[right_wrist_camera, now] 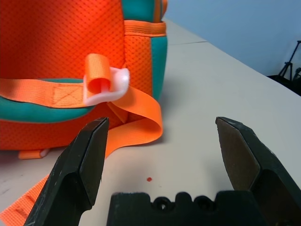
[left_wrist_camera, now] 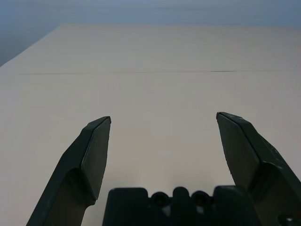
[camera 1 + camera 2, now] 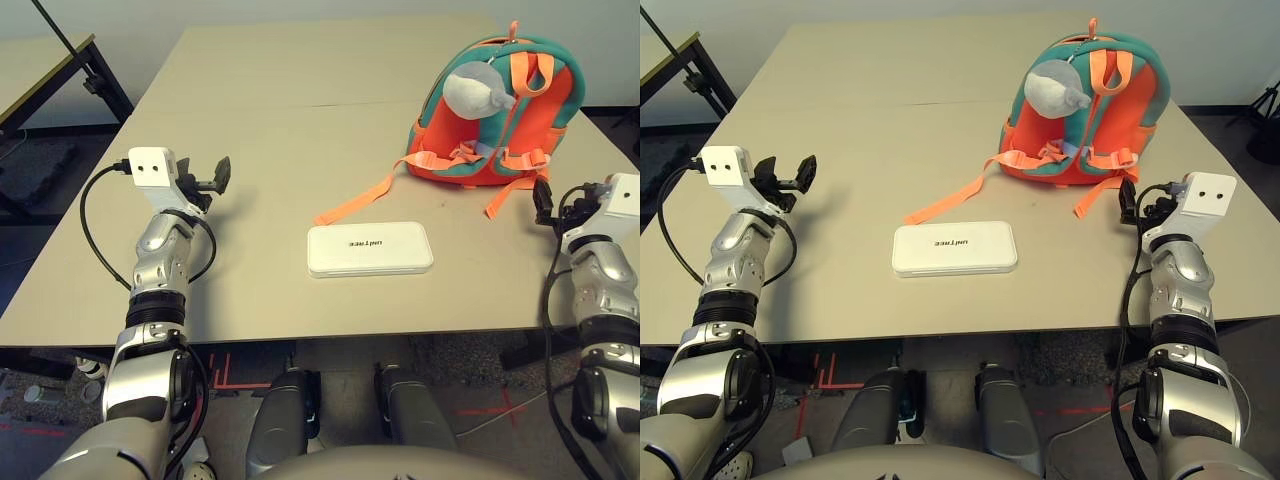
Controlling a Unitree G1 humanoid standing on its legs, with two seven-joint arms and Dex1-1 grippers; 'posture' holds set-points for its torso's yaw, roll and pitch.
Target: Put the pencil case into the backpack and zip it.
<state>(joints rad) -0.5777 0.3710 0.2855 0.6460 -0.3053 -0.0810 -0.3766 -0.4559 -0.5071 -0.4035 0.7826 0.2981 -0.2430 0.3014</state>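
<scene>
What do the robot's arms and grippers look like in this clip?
Both forearms are silver, segmented metal with black ribbed joint rings. Each wrist carries a white box camera housing with two small dark holes, fed by a looping black cable. The left gripper and right gripper each have two black, wedge-shaped fingers on a black base.

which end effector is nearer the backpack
Right. The right end effector sits just beside the backpack; the left end effector is far across the table.

Bare surface (image 3: 250,130) surrounds the pencil case (image 3: 369,249) on all sides. The backpack (image 3: 500,110) blocks the far right; its strap (image 3: 355,203) apparently lies just short of the case.
</scene>
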